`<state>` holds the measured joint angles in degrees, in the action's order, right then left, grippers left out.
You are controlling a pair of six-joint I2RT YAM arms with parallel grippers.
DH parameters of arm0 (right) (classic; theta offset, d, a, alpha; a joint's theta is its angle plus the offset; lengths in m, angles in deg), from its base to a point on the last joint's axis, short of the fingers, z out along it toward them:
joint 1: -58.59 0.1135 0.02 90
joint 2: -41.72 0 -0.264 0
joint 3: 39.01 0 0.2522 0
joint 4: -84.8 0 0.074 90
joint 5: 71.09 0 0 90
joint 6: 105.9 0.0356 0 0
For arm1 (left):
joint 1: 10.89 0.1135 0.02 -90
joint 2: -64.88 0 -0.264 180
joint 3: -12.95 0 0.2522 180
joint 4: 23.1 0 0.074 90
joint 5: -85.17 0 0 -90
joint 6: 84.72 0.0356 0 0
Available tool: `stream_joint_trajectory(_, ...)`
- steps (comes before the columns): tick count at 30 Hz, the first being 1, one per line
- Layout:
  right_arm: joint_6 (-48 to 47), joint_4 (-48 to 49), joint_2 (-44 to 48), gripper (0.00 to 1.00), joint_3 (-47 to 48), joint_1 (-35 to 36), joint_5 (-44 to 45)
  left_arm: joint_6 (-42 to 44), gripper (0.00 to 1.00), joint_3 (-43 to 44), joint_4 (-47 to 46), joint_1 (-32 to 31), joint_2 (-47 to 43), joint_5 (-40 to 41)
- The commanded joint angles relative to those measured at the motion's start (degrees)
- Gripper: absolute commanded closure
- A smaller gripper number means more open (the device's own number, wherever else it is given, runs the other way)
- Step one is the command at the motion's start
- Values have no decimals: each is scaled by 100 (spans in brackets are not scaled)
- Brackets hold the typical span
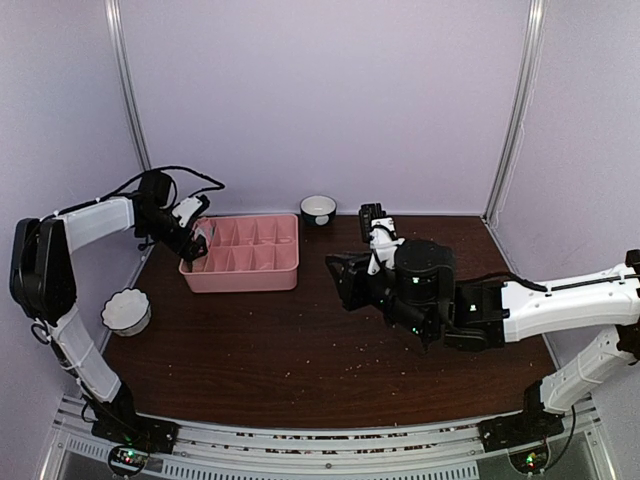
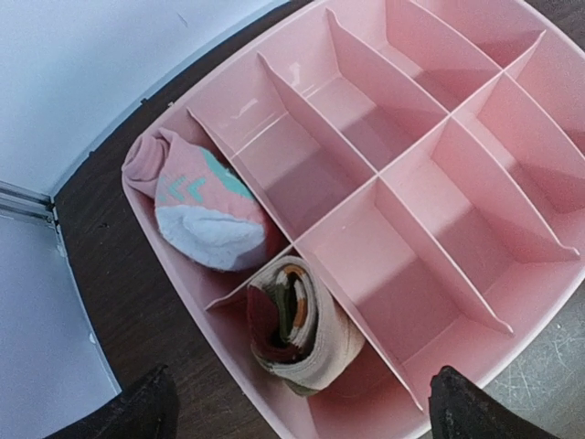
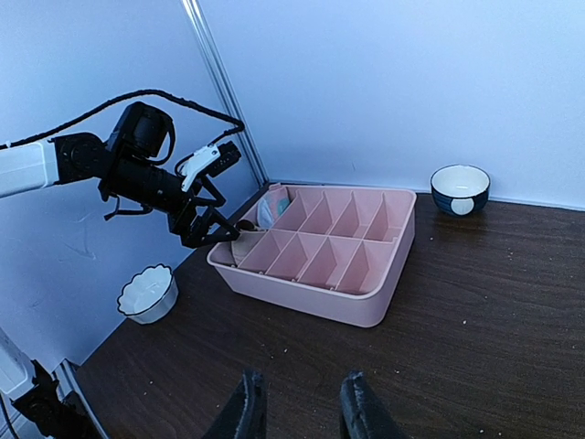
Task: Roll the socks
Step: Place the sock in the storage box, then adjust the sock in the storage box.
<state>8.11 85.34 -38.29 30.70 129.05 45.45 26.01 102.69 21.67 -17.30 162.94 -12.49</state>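
Two socks (image 2: 196, 206) — partly behind tray dividers (image 2: 439, 247)

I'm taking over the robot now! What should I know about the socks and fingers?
Left gripper: fingers open, empty, above the left end of the tray.
Right gripper: fingers open, empty, over the table.
Pink sock: rolled, in the tray's back-left compartment.
Tan sock: rolled, in the front-left compartment next to it.
Done: both socks look rolled and stowed.
Left: probably just pulling the arms back.

dark brown table (image 1: 300, 350) carries a pink divided tray (image 1: 240, 281), a white scalloped bowl (image 1: 126, 312), a dark bowl (image 1: 318, 217), scattered crumbs
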Motion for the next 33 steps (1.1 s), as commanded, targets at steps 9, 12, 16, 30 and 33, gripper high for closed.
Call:
stream_joint_trajectory(9,173,-103,234,73,-224,-39,-94,-192,2,536,-283,25,779,758)
stream_joint_trajectory(12,187,-157,289,71,-287,-32,-45,-124,2,442,-319,19,793,832)
stream_joint_trajectory(16,183,-220,335,62,-329,-41,-1,-48,2,373,-275,23,677,892)
stream_joint_trajectory(30,402,-2022,2353,0,-1456,-1722,162,-1099,2,-565,-752,884,-950,-612)
stream_joint_trajectory(33,436,-2549,3173,0,-2047,-2570,877,-1045,2,-1583,-1784,948,-1118,-956)
